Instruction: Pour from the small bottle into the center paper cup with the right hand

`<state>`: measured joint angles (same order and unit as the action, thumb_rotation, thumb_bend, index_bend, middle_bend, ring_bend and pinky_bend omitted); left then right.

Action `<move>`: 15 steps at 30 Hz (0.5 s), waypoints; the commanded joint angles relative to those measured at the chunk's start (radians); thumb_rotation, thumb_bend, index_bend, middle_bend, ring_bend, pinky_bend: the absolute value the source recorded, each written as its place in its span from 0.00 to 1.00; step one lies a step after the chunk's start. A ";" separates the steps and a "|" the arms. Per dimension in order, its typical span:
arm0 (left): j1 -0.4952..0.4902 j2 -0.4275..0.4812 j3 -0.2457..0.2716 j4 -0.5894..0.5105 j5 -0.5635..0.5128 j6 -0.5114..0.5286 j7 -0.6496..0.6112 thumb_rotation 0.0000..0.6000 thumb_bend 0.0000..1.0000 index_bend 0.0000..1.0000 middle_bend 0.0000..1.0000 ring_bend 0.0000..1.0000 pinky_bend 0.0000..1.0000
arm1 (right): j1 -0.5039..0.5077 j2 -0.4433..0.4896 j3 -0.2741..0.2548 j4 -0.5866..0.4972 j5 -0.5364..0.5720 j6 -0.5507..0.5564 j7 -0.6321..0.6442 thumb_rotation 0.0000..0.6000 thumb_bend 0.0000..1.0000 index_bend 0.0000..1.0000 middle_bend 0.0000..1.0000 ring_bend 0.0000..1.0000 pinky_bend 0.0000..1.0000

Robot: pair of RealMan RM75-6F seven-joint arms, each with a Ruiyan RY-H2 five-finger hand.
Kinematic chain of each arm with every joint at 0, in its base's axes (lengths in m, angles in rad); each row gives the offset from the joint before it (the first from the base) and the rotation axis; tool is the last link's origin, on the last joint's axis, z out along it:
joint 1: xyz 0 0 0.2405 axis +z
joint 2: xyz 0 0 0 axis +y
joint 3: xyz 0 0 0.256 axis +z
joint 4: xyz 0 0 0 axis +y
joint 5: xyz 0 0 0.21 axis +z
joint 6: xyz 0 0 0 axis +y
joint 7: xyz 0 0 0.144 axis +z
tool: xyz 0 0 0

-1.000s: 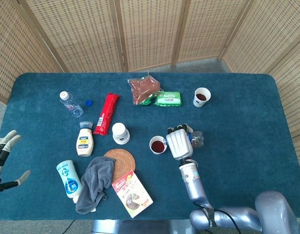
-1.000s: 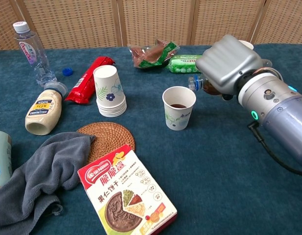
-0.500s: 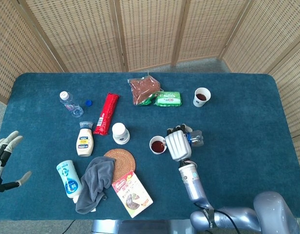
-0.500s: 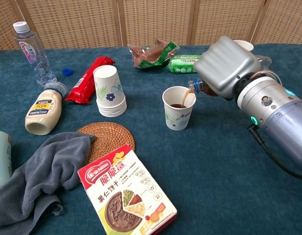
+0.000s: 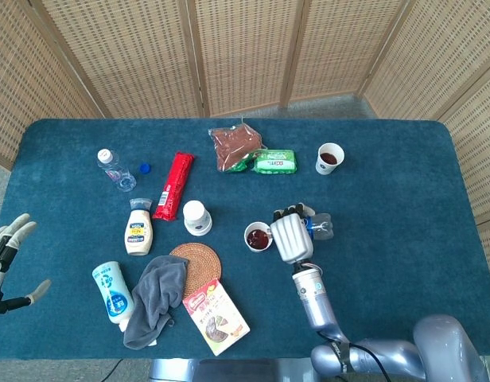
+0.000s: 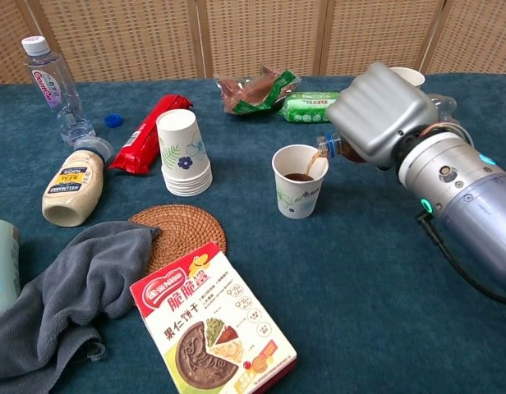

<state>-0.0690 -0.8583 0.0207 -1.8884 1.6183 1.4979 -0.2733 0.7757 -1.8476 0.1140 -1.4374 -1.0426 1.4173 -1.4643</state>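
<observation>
My right hand [image 6: 383, 115] [image 5: 289, 236] grips the small bottle [image 6: 338, 148], tipped with its open neck over the rim of the center paper cup [image 6: 299, 180] [image 5: 258, 237]. A thin brown stream runs from the neck into the cup, which holds dark liquid. In the head view the bottle's base [image 5: 321, 229] sticks out to the right of the hand. My left hand [image 5: 8, 248] hangs open at the far left edge, off the table, holding nothing.
A stack of paper cups [image 6: 184, 153] stands left of the center cup, with a woven coaster [image 6: 177, 230], snack box [image 6: 212, 318] and grey cloth [image 6: 76, 289] in front. Another filled cup [image 5: 329, 157], snack bags [image 6: 257, 89], a red packet [image 6: 148, 130], mayonnaise bottle [image 6: 72, 186] and water bottle [image 6: 54, 88] lie further off.
The bottle has tipped further over the cup and liquid has begun streaming into it. The right hand stayed in place. The left hand stayed put.
</observation>
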 commanded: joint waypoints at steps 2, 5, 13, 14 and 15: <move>0.000 0.000 0.000 -0.001 -0.001 -0.001 0.002 1.00 0.32 0.00 0.00 0.00 0.00 | -0.018 0.003 0.011 0.000 -0.006 -0.012 0.068 1.00 0.50 0.40 0.60 0.55 0.96; -0.001 0.000 0.002 -0.002 0.001 -0.002 0.003 1.00 0.32 0.00 0.00 0.00 0.00 | -0.032 0.009 0.018 -0.006 -0.009 -0.022 0.131 1.00 0.49 0.40 0.60 0.55 0.96; -0.005 -0.001 0.004 -0.005 0.000 -0.012 0.012 1.00 0.32 0.00 0.00 0.00 0.00 | -0.074 0.043 0.026 -0.016 -0.089 -0.026 0.363 1.00 0.49 0.40 0.60 0.55 0.96; -0.006 -0.002 0.004 -0.006 0.001 -0.014 0.013 1.00 0.32 0.00 0.00 0.00 0.00 | -0.080 0.049 0.028 -0.018 -0.104 -0.022 0.399 1.00 0.49 0.40 0.60 0.55 0.96; -0.006 -0.002 0.005 -0.007 0.002 -0.015 0.014 1.00 0.32 0.00 0.00 0.00 0.00 | -0.085 0.053 0.031 -0.020 -0.115 -0.019 0.428 1.00 0.48 0.40 0.60 0.55 0.96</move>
<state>-0.0752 -0.8599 0.0258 -1.8950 1.6204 1.4829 -0.2590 0.7101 -1.8116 0.1390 -1.4521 -1.1199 1.3935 -1.1020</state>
